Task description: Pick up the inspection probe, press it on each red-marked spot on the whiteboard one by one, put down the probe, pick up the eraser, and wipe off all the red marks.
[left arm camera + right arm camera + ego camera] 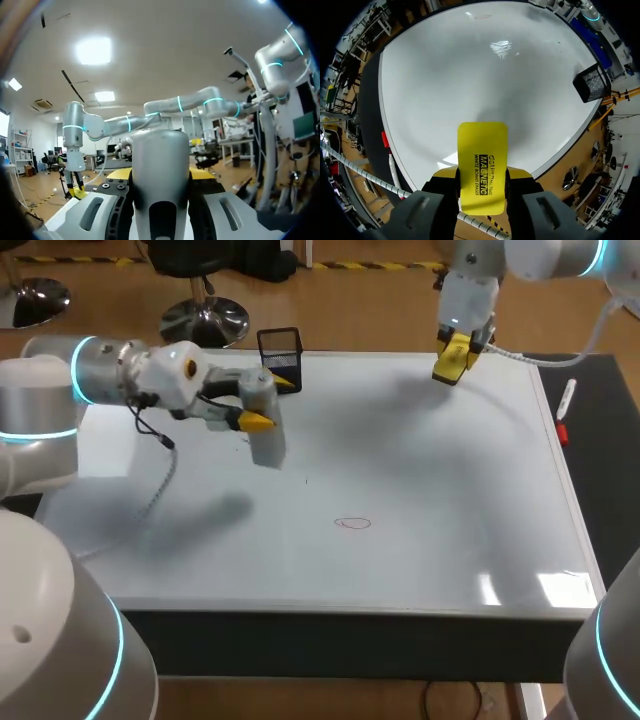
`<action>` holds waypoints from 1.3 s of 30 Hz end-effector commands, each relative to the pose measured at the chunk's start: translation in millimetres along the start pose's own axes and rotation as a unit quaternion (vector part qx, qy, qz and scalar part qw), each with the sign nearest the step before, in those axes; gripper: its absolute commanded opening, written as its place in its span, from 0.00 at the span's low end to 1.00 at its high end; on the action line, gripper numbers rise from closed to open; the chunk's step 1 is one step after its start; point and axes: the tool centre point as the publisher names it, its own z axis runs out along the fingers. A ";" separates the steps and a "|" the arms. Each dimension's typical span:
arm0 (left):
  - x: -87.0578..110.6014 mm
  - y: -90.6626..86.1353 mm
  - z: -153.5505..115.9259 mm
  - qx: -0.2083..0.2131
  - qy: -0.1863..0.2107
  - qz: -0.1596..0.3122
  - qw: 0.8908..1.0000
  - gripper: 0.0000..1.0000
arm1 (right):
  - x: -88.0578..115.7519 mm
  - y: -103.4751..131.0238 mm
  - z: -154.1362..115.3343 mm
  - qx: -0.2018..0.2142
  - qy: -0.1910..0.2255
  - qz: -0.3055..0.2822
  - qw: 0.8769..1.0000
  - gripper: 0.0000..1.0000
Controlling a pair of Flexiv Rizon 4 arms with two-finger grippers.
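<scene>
My left gripper (270, 402) is shut on the grey cylindrical inspection probe (264, 425) and holds it above the whiteboard's (420, 470) far left part, close to the black mesh holder. In the left wrist view the probe (160, 175) stands upright between the yellow fingertips (202, 174). A single red oval mark (353, 523) shows near the board's middle, well to the right of and nearer than the probe. High over the far right corner, my right gripper (455, 358) is shut on the yellow eraser (482, 160), whose flat face points down at the board (470, 65).
A black mesh holder (280, 350) stands at the board's far edge, just behind the probe; it also shows as a mesh box (592, 82) in the right wrist view. A white marker with a red cap (565, 410) lies on the dark mat right of the board.
</scene>
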 end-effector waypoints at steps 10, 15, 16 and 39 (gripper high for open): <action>13.6 25.4 68.0 0.028 0.043 -0.045 0.998 0.00 | 0.4 -0.5 -1.5 0.000 0.002 -0.001 1.000 0.00; 12.5 42.0 85.1 0.032 0.056 -0.063 0.996 0.00 | 0.4 -0.5 -1.5 0.000 0.002 -0.001 1.000 0.00; 12.1 44.8 87.9 0.032 0.057 -0.066 0.996 0.00 | 0.4 -0.5 -1.5 0.000 0.002 -0.001 1.000 0.00; 0.6 90.9 117.2 0.052 0.075 -0.098 0.991 0.00 | 0.4 -0.5 -1.5 0.000 0.002 -0.001 1.000 0.00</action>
